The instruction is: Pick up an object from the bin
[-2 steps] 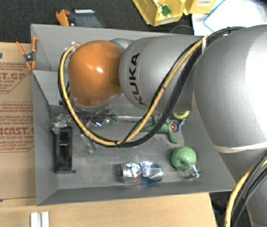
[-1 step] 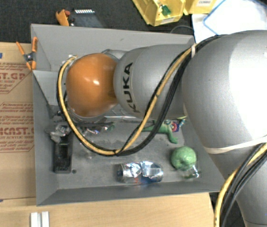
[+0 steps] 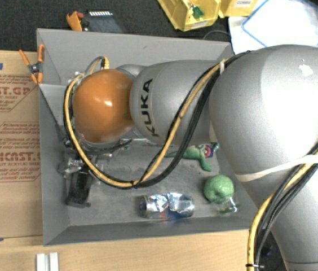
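My gripper (image 3: 79, 186) hangs under the arm's orange wrist cover, low over the bin's left side near the left wall, and shows as a dark block with metal parts above it. I cannot see anything held in it. A crumpled silver foil wrapper (image 3: 167, 205) lies at the front middle of the bin, well to the gripper's right. A green round toy (image 3: 219, 187) sits at the front right. A green curved piece (image 3: 197, 153) with a small blue and red bit lies just behind it, partly under the arm.
The arm with its orange cover and cables spans the bin from the right and hides most of the back and middle floor. The bin's sloping left wall stands close beside the gripper.
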### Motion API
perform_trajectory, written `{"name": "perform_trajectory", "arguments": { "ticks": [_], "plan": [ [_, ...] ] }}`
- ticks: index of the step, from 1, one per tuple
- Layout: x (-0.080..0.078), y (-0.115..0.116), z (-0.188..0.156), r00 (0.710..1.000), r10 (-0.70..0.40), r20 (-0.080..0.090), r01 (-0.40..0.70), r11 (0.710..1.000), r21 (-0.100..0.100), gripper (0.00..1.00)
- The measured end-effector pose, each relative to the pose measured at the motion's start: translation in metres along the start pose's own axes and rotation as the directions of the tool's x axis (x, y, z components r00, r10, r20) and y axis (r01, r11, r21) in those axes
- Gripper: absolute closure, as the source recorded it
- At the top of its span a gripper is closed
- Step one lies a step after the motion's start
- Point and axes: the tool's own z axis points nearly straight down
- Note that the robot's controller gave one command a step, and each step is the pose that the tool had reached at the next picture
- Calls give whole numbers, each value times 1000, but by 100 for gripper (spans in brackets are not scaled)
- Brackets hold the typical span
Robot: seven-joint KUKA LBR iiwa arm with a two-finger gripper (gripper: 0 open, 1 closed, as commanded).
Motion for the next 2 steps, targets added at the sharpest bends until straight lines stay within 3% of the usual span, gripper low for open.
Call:
{"name": "perform_trajectory", "arguments": {
  "ticks": [2],
  "plan": [
    [0, 2, -2, 1000, 3, 1, -3, 1000, -5, 100]
  ]
}}
